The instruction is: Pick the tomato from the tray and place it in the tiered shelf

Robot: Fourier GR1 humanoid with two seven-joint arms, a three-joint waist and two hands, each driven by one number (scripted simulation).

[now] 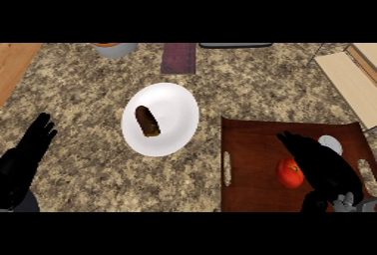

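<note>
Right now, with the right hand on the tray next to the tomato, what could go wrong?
The right hand looks open beside the tomato, not round it; closing from here may roll it across the tray.
A small white object lies right behind the hand and could get knocked.
The tiered shelf shows only partly at the upper right, so the placing spot is hard to judge.

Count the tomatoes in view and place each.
1. The tomato lies on the tray, beside the right hand. That hand covers part of the tray, so another may be hidden.
</note>
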